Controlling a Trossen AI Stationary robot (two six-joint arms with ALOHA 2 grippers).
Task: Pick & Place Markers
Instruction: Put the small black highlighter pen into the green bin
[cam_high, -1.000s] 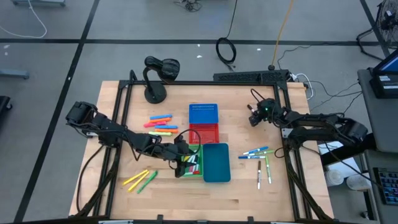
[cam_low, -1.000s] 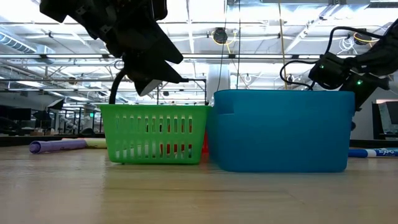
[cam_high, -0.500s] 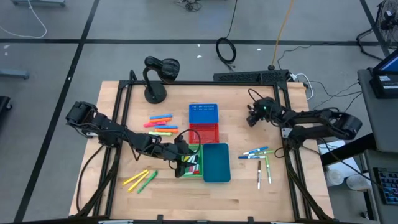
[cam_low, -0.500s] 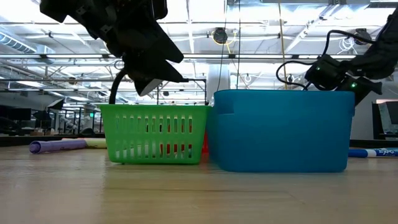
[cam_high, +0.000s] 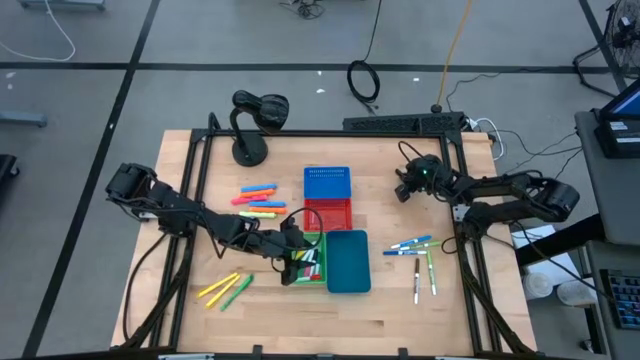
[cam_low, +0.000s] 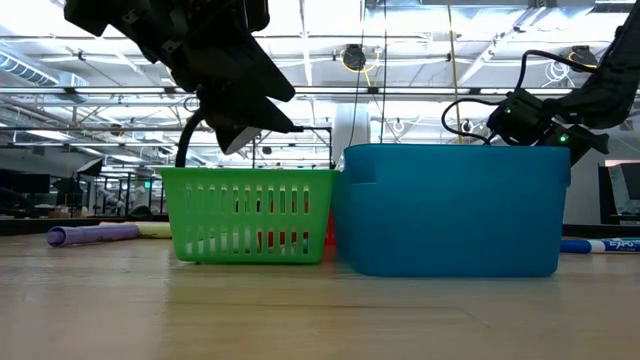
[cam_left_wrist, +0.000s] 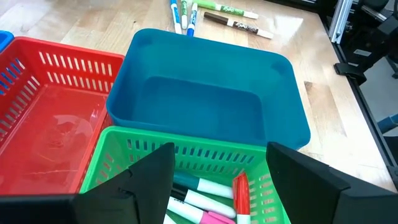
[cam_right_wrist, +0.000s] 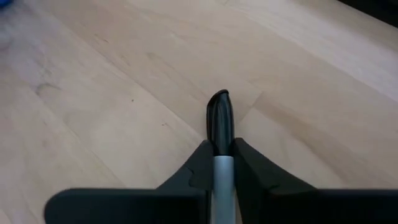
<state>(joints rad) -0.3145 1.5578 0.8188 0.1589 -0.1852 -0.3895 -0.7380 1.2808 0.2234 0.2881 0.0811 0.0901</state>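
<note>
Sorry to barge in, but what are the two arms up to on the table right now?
The right gripper, down at the table's far right side, has its jaws shut on a white-bodied marker with a black cap. The left gripper hangs open over the green slotted plastic basket, which holds several markers. More markers lie loose on the wooden table.

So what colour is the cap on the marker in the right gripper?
Black, on a pale grey-white body; the marker shows best in the right wrist view, pinched in the right gripper.

Right gripper closes on a marker and shifts slightly

Over the last second the right gripper (cam_high: 402, 190) has drawn its fingers (cam_right_wrist: 199, 165) together onto a black-capped marker (cam_right_wrist: 219, 130), and it has edged a little toward the tabletop's (cam_high: 380, 310) middle.
</note>
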